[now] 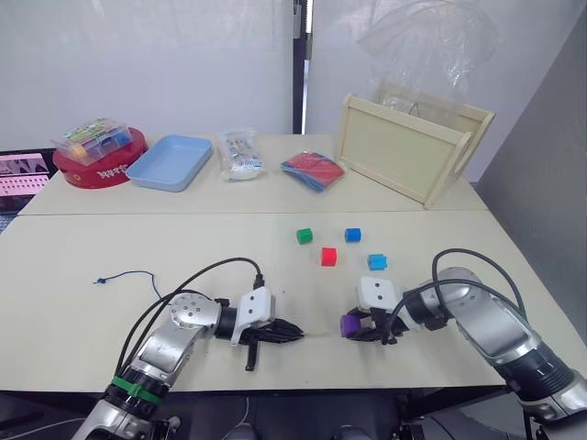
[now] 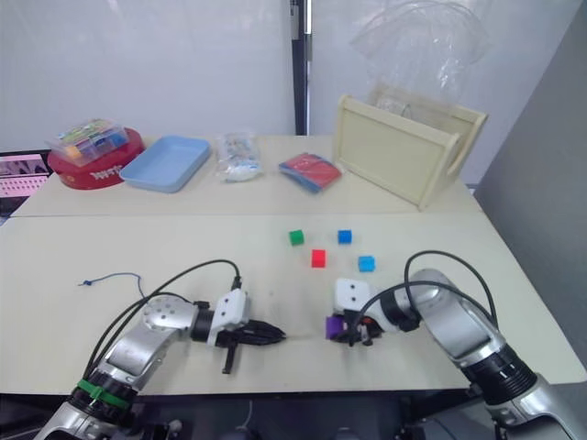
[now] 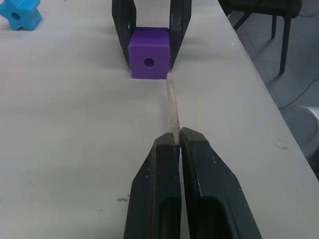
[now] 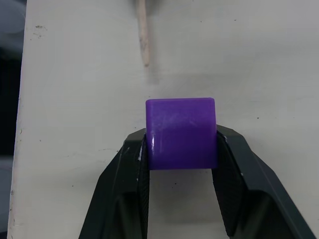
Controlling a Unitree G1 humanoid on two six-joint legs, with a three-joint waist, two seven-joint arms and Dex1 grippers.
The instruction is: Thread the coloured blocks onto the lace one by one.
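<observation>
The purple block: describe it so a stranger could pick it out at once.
On the long pale table, look at the near edge. The purple block sits there, clamped by the right end effector; the green, red and two blue blocks lie loose farther back.

Wooden tray (image 1: 408,151), blue dish (image 1: 170,162), perhaps snacks (image 1: 239,154).

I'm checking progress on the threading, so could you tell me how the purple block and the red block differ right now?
The purple block is clamped between the right gripper's fingers near the table's front edge; the red block lies free farther back, untouched. The purple block faces the lace tip pinched in the left gripper, its hole toward the tip; the red block has no lace near it. Both are small cubes, and neither is threaded yet.
</observation>
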